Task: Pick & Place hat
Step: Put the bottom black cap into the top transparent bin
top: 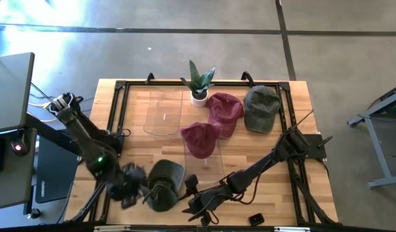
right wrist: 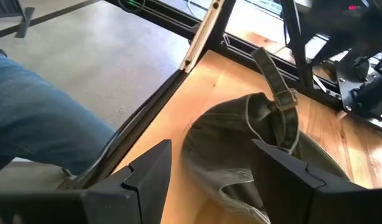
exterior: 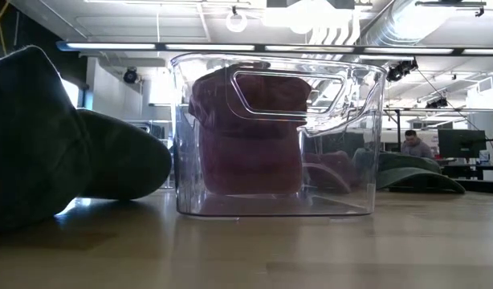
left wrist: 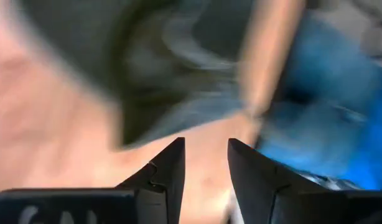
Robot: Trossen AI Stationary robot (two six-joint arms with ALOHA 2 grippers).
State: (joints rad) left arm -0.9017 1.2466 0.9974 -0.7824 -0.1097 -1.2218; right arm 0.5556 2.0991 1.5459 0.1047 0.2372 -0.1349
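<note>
A dark green hat [top: 164,185] lies near the table's front edge, open side up in the right wrist view, its back strap [right wrist: 275,87] standing up. My left gripper [top: 135,187] hovers just left of it, closing [left wrist: 206,152], with nothing between its fingers. From the right, my right gripper [top: 188,196] reaches toward the hat; it is open [right wrist: 209,168], both fingers short of the hat. A maroon hat [top: 199,138] sits in a clear bin [exterior: 275,205]. A second maroon hat [top: 225,111] and an olive hat [top: 261,108] lie at the back.
An empty clear bin [top: 163,113] and a potted plant [top: 199,84] stand at the back. A black metal frame [top: 117,103] runs round the table's edge. A person's jeans-clad leg [right wrist: 35,118] stands beside the table near the hat.
</note>
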